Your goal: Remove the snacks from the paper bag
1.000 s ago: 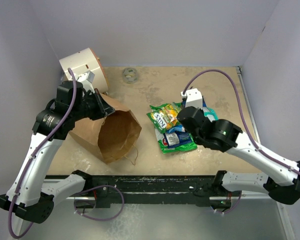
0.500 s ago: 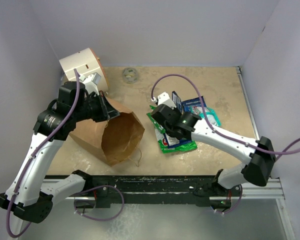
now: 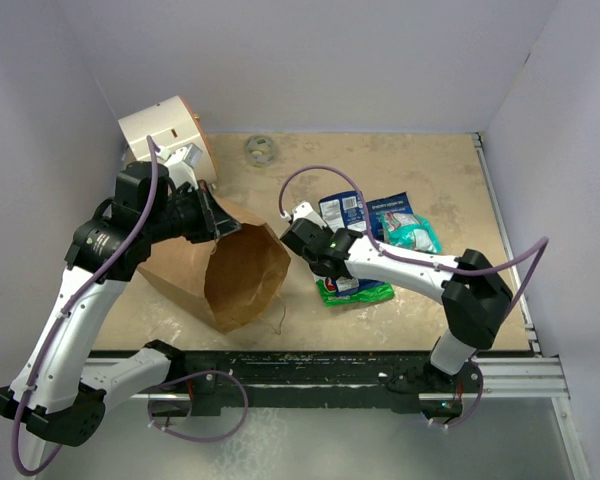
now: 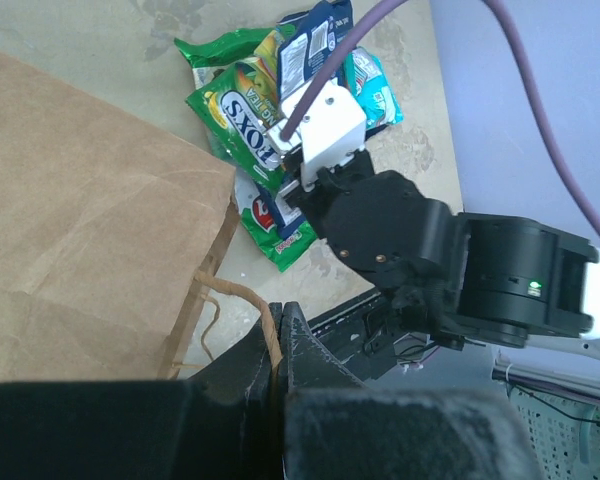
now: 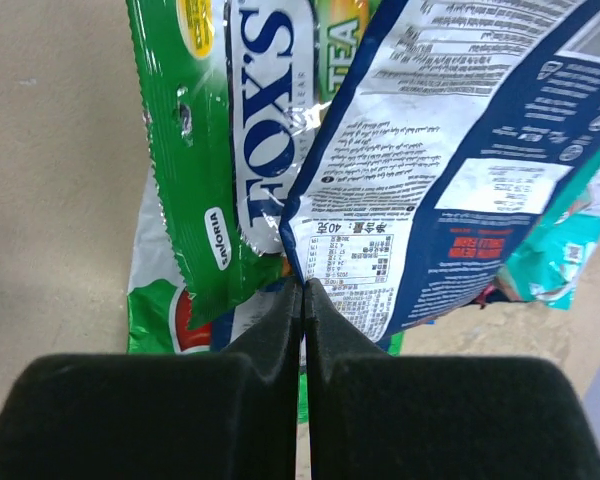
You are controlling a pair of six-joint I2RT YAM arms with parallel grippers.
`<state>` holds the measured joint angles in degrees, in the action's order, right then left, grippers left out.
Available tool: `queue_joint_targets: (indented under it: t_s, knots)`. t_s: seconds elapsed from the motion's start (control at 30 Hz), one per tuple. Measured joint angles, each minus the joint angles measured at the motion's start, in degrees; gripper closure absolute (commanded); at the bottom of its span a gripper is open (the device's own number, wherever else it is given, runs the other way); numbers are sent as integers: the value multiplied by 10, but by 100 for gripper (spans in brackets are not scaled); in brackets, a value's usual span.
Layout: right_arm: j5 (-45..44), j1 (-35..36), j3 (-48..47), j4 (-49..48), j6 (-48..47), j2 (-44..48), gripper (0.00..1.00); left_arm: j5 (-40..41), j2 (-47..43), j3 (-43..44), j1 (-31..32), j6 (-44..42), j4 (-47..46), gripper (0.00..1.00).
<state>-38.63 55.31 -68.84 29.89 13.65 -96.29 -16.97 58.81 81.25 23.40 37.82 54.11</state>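
We see the paper bag (image 3: 180,268) lying on its side at centre left of the overhead view, its mouth gaping open. Our left arm (image 3: 78,295) arches over it, and the left gripper (image 4: 280,335) is pinched tight on its twine handle (image 4: 230,290). Our right arm (image 3: 410,265) reaches leftward across the middle. The right gripper (image 5: 302,295) is clamped on a corner of the blue packet (image 5: 450,150), above the other snacks (image 3: 355,292) lying right of the bag.

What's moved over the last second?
The right claw swung left toward the paper bag and is shut, apparently pinching the blue packet, which came with it. The left claw kept gripping the bag's twine handle; the teal packet stayed put.
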Motion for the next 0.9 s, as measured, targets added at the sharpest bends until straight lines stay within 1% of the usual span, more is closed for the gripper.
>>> queue_joint_targets:
  t_s: [0.17,0.37,0.43,0.53,0.67,0.77,0.9]
  knots:
    - [16,0,36,-32,16,-3,100,2,2,12,0,0,6,100]
    - [22,0,42,-55,26,-16,100,10,5,30,0,-6,14,100]
    - [23,0,47,-67,34,-19,97,12,0,30,0,-10,14,100]
    - [24,0,50,-76,43,-23,88,9,-10,31,0,-15,14,100]
    - [29,0,47,-83,57,-34,65,2,-25,35,0,-24,14,100]
    - [40,0,40,-80,71,-39,50,3,-42,35,0,-34,19,100]
    - [57,0,39,-77,88,-31,40,23,-71,35,0,-46,44,100]
